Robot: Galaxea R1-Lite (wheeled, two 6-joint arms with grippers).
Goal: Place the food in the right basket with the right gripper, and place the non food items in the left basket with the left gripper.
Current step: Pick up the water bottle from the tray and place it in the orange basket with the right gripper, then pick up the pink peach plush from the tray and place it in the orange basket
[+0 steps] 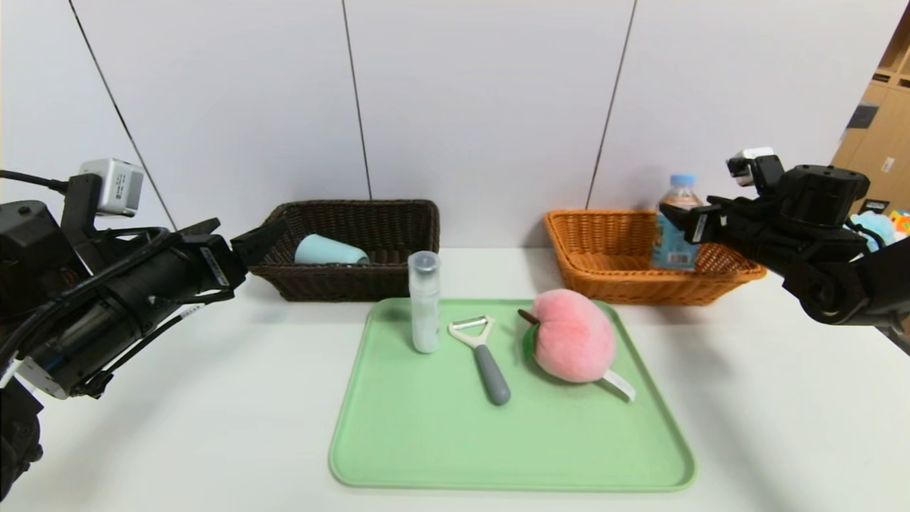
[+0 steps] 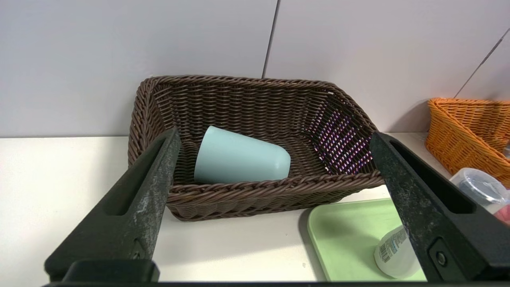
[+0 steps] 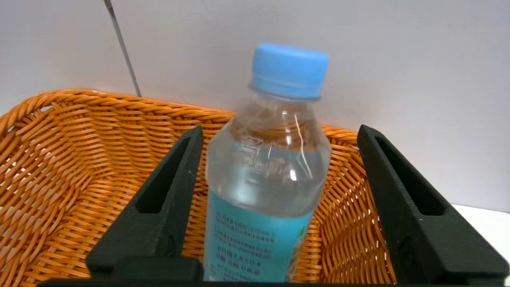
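The right end effector [image 3: 275,199] stands spread around the upright clear water bottle with light-blue cap [image 3: 267,179], neither finger [image 3: 167,199] touching it, inside the orange woven wicker basket [image 1: 604,249] at far right. The left end effector [image 2: 275,199] gapes wide, empty, before the dark brown wicker basket [image 2: 247,95] holding the tipped blue-grey plastic cup [image 2: 239,157]. The pink plush peach [image 1: 572,345], grey-handled peeler [image 1: 483,355] and slim clear capped bottle [image 1: 425,302] remain on the green tray [image 1: 426,441] on the desk [image 1: 213,427].

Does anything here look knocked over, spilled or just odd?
Only small things. The cup lies on its side in the dark basket rather than upright. The water bottle stands upright in the orange basket, between the right end effector's parted fingers. Nothing looks spilled or damaged.
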